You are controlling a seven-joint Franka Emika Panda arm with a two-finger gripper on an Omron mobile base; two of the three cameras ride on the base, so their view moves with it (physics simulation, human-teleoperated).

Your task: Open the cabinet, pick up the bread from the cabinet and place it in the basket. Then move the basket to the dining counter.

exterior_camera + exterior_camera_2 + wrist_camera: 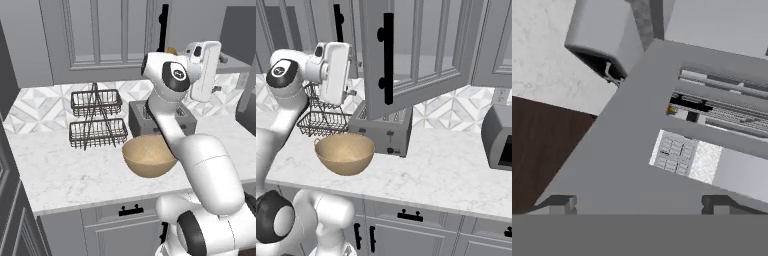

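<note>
My two fingertips (562, 204) sit at the bottom of the hand view, spread wide apart with nothing between them. My gripper (638, 205) is open and empty. Directly past them lies a broad grey panel, the cabinet (617, 150) door seen at an angle, with slotted toaster (722, 107) detail showing through its frame and a grey appliance (599, 35) on the marble worktop (537, 60) at upper left.

From the right base view, the cabinet (421, 45) door stands swung open, its black bar handle (388, 57) facing the camera, and my hand hangs beside it above the wire rack (321, 120). The basket (345, 153) rests on the worktop just in front of the toaster (383, 130).

The left base view adds a small golden-brown piece, the bread (171, 50), peeking above my wrist at shelf level. The basket (147, 156) there is partly covered by my arm.
</note>
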